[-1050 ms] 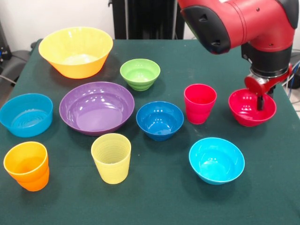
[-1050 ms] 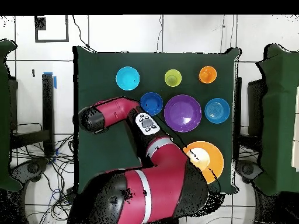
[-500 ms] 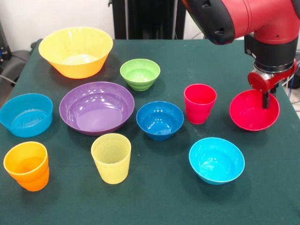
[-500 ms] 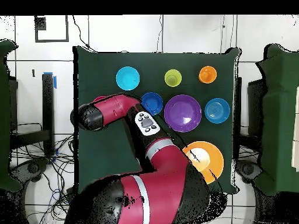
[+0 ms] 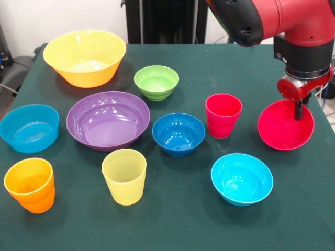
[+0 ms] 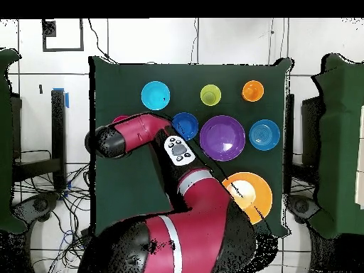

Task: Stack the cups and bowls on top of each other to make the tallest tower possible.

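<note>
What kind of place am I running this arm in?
Most likely a robotics lab, not a home. The bowls and cups sit on a table covered in dark green cloth, loose cables trail over the tiled floor beside it, and the red bowl hangs tilted from the gripper.

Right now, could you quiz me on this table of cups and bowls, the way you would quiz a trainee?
1. Which piece do the robot's jaws hold by its rim, tilted?
2. In the front view, which piece stands between the dark blue plastic bowl and the held piece?
A. the ribbed pale yellow cup
B. the smooth red plastic tumbler
C. the small lime green bowl
3. True or false: one piece already sits inside another.

Key
1. The glossy red plastic bowl.
2. B.
3. False: nothing is stacked yet.
</note>
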You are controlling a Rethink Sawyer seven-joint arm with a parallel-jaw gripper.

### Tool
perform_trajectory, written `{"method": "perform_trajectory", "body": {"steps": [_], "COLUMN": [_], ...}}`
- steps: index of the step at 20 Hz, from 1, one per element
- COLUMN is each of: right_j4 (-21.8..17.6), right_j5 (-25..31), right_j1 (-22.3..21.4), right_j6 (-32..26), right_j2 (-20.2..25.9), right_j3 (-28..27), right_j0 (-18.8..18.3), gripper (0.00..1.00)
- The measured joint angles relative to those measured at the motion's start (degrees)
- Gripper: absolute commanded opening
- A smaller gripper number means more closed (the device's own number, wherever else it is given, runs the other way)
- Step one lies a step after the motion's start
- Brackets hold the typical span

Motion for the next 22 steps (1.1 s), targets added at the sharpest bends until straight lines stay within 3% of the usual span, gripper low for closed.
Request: {"method": "perform_trajectory", "body": {"steps": [22], "right_j4": [0.0], "right_j5": [1.98], "right_j1": [-2.86], "right_j6": [0.0], "right_j2": [0.32], "right_j3": [0.59], "right_j0": [-1.06], "gripper": [0.0]}}
